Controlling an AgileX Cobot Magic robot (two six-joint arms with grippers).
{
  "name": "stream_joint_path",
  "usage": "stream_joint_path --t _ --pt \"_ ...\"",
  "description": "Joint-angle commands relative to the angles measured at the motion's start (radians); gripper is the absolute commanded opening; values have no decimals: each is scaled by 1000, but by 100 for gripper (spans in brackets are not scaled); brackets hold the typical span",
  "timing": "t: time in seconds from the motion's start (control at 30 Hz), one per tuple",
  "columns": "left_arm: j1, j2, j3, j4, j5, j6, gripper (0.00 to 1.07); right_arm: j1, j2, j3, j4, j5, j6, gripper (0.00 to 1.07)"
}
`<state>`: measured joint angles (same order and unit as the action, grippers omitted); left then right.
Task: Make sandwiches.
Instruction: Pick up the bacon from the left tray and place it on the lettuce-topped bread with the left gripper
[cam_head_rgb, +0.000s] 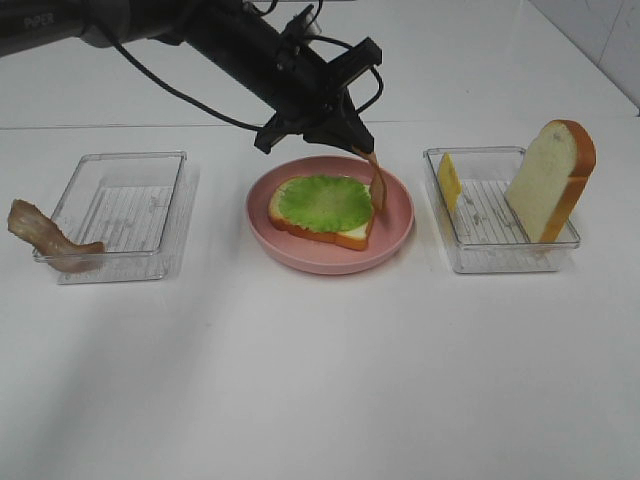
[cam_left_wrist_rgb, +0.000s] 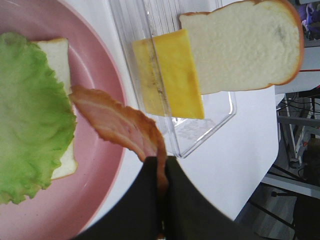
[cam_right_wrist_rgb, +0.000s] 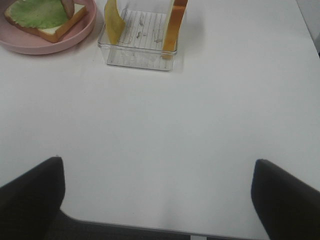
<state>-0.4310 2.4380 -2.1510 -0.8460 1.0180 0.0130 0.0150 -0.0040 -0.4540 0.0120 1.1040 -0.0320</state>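
A white bread slice (cam_head_rgb: 352, 234) topped with a green lettuce leaf (cam_head_rgb: 325, 203) lies on the pink plate (cam_head_rgb: 400, 215). My left gripper (cam_head_rgb: 362, 150) reaches over the plate's right side, shut on a brown bacon strip (cam_head_rgb: 376, 183) that hangs down above the bread's right edge. In the left wrist view the gripper (cam_left_wrist_rgb: 161, 165) pinches the bacon strip (cam_left_wrist_rgb: 117, 122) beside the lettuce (cam_left_wrist_rgb: 30, 115). A second bread slice (cam_head_rgb: 552, 180) and a yellow cheese slice (cam_head_rgb: 449, 180) stand in the right tray (cam_head_rgb: 500, 262). My right gripper (cam_right_wrist_rgb: 160, 200) is open over bare table.
A clear tray (cam_head_rgb: 125, 210) stands at the left with another bacon strip (cam_head_rgb: 45, 240) draped over its left rim. The right wrist view shows the plate (cam_right_wrist_rgb: 30, 47) and the right tray (cam_right_wrist_rgb: 140, 57) far ahead of the gripper.
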Motion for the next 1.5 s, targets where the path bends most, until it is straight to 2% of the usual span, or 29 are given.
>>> stream_joint_path --t 0.03,0.1,0.2,0.23,0.37,0.43,0.73,0.77,0.97,1.43,1.5 --pt "-2 35 -4 -27 2 17 0 -4 -34 1 5 -2 2 99" --pt "2 52 -4 -27 22 16 0 -4 -34 1 5 -2 2 99" --pt "2 57 -4 17 33 16 0 -4 -34 1 5 -2 2 99" --pt "2 53 -4 60 25 10 0 -4 -34 1 5 -2 2 99" --pt "2 53 -4 105 23 -4 0 -4 -34 1 5 -2 2 99" --pt "2 53 -4 162 9 -6 0 -4 -34 1 5 -2 2 99" --pt "2 53 -4 258 -24 -13 0 -4 -34 1 5 -2 2 99" --pt "2 53 -4 288 -25 -38 0 -4 -34 1 5 -2 2 99" --pt "0 53 -4 380 -35 -40 0 -4 -34 1 5 -2 2 99" --pt "-2 53 -9 444 -33 -37 0 -4 -34 1 5 -2 2 99" --pt "-2 53 -9 444 -33 -37 3 -4 -34 1 5 -2 2 99"
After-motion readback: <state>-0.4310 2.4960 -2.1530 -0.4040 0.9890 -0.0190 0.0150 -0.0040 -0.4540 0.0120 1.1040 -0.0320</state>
